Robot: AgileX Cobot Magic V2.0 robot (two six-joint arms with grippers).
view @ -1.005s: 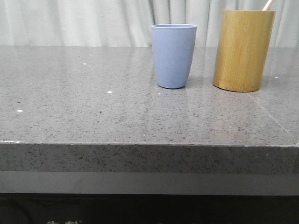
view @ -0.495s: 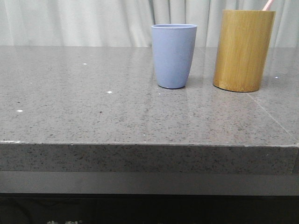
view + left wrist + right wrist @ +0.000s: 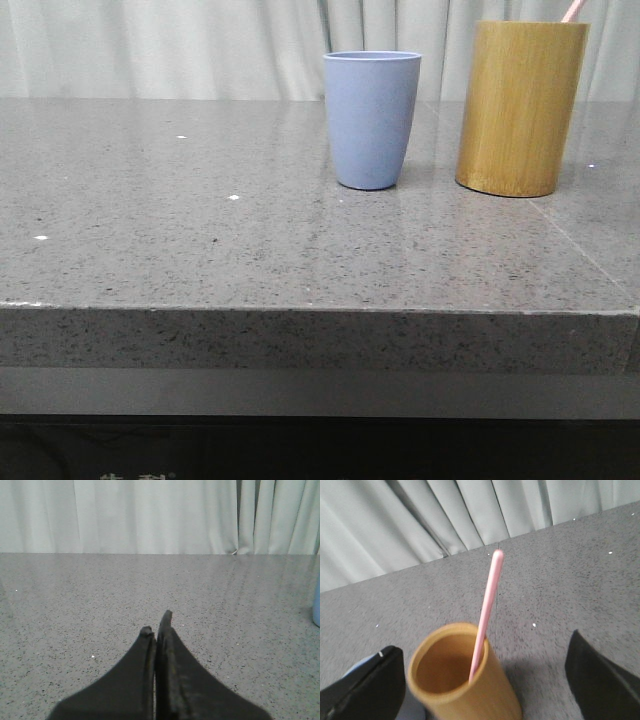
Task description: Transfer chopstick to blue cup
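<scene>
The blue cup (image 3: 371,118) stands upright on the grey table, left of the taller bamboo cylinder (image 3: 520,108). A pink chopstick tip (image 3: 573,10) pokes out of the cylinder's top. In the right wrist view the chopstick (image 3: 487,600) leans against the rim of the bamboo cylinder (image 3: 470,690). My right gripper (image 3: 484,647) is open above the cylinder, one finger on each side of it, and touches nothing. My left gripper (image 3: 157,624) is shut and empty, low over bare tabletop; the blue cup's edge (image 3: 317,605) shows at the frame's side. Neither gripper shows in the front view.
The grey speckled stone table (image 3: 200,230) has its front edge (image 3: 300,310) near the camera. Pale curtains (image 3: 160,45) hang behind the table. Both cups stand at the back right of the table.
</scene>
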